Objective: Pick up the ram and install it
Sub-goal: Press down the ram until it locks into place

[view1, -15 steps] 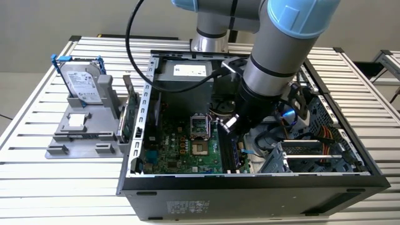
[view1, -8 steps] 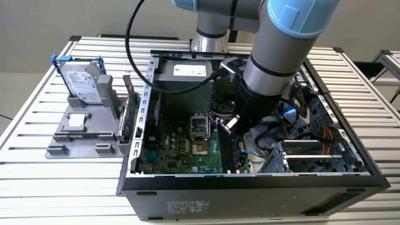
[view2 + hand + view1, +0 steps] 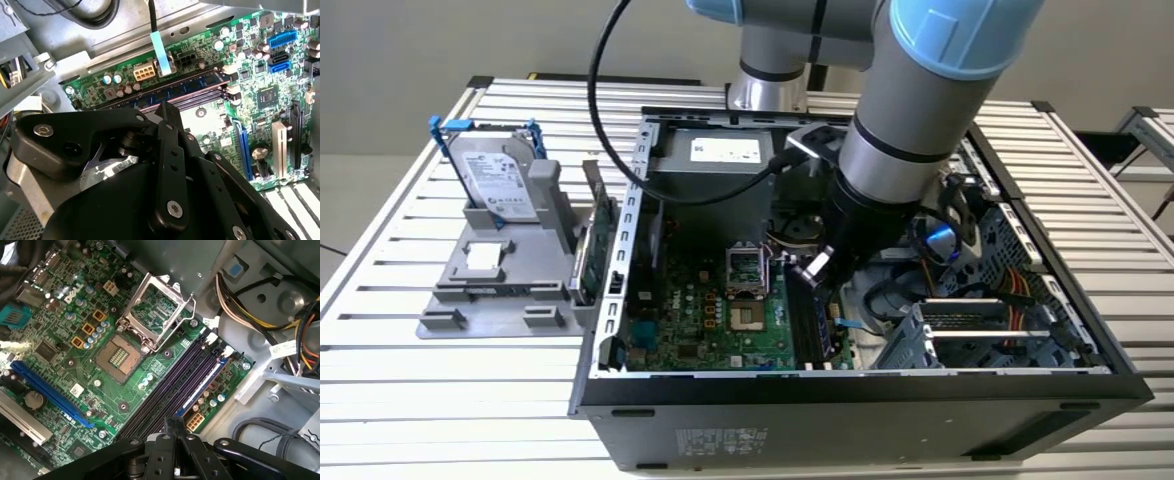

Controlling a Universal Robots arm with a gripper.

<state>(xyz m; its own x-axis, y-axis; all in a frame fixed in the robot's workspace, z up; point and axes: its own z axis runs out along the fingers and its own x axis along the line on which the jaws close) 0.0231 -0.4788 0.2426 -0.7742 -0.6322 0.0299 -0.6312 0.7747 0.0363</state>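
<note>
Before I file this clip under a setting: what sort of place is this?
Probably a robot workcell for computer assembly. An open computer case lies on a slatted aluminium table, a grey fixture holds a hard drive, and the tool sits over the ram slots.

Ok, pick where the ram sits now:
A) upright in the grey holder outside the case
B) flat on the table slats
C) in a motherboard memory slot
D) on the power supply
C: the ram lies along a memory slot on the motherboard, with the gripper directly above the slots.
</note>
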